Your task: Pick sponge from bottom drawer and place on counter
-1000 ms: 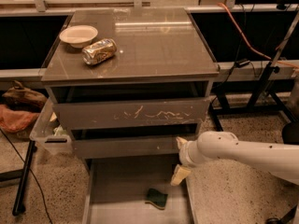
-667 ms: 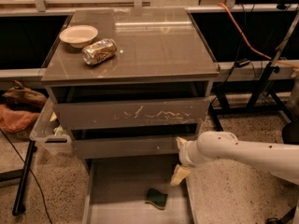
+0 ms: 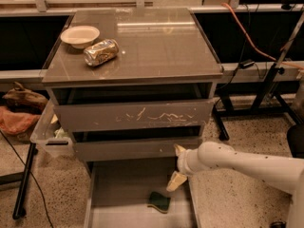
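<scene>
The bottom drawer (image 3: 118,194) is pulled out at the foot of the cabinet. The sponge (image 3: 159,202), dark green face up, lies on its grey floor near the right wall. My gripper (image 3: 176,166) reaches in from the right on a white arm and hangs just above and right of the sponge, not touching it. Its cream fingers (image 3: 175,182) are spread apart and hold nothing. The counter (image 3: 156,46) is the glossy grey-brown cabinet top.
A crushed gold can (image 3: 100,52) and a pale bowl (image 3: 80,35) sit on the counter's left side. Two scratched grey drawers (image 3: 133,115) stand slightly open above. A clear bin (image 3: 47,132) hangs on the cabinet's left. Stand legs (image 3: 266,89) and an orange cable (image 3: 247,32) are at the right.
My gripper has edged slightly left and down towards the drawer. The sponge has not moved.
</scene>
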Motion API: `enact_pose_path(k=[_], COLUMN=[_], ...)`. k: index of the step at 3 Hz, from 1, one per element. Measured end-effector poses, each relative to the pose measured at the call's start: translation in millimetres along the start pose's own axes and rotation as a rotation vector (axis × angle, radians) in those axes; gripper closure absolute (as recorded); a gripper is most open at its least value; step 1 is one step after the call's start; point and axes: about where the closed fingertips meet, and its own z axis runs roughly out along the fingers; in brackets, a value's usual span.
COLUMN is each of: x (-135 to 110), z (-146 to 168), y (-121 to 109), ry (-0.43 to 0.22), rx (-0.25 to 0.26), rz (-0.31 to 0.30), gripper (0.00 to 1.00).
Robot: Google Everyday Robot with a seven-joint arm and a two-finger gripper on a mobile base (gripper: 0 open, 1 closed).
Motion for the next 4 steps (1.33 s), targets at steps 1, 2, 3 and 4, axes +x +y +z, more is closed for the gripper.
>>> enact_pose_path(k=[1,2,3,4], x=[26,26,40,72], z=[81,81,108,174], y=[35,35,43,63], ry=[-0.078,-0.078,-0.111,-0.173], rx=[-0.058,-0.058,-0.095,-0.157], rz=[0.033,0.034,0.078,0.139], gripper=[0.00,0.00,0.00,0.00])
